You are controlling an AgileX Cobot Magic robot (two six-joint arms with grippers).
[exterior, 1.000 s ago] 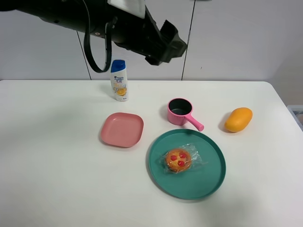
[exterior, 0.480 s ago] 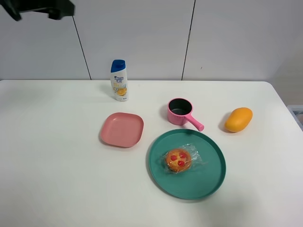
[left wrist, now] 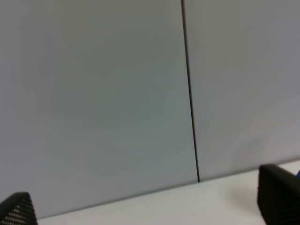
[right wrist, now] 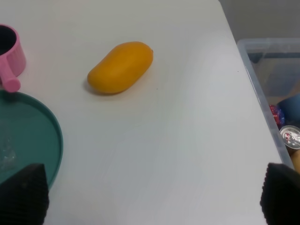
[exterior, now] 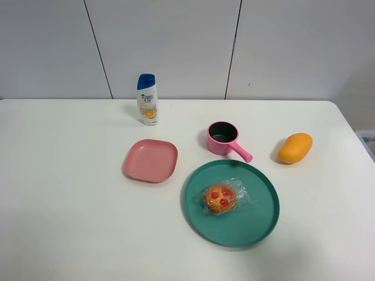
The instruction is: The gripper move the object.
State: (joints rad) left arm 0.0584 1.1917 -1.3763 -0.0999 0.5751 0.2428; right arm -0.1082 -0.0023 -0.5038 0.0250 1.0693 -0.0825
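Note:
The object, a round golden-brown pastry (exterior: 221,198) with red spots in clear crinkly plastic, lies on the teal plate (exterior: 258,216) at the front middle of the table. Neither gripper shows in the exterior high view. The left gripper (left wrist: 149,206) is open and empty; it faces the wall and only its dark fingertips (left wrist: 18,210) show. The right gripper (right wrist: 152,197) is open and empty above the table's right part, beside the teal plate's edge (right wrist: 33,136). Only a bit of the plastic wrap (right wrist: 5,151) shows there.
A pink square plate (exterior: 150,160) lies left of the teal plate. A pink pot (exterior: 222,138) stands behind it. An orange mango (exterior: 295,147) lies at the right, and also shows in the right wrist view (right wrist: 121,67). A shampoo bottle (exterior: 147,99) stands at the back. A bin (right wrist: 274,89) with cans stands beyond the table's right edge.
The left arm, which stretched across the top of the exterior high view, has swung away to the left and left that view. The things on the table have not moved.

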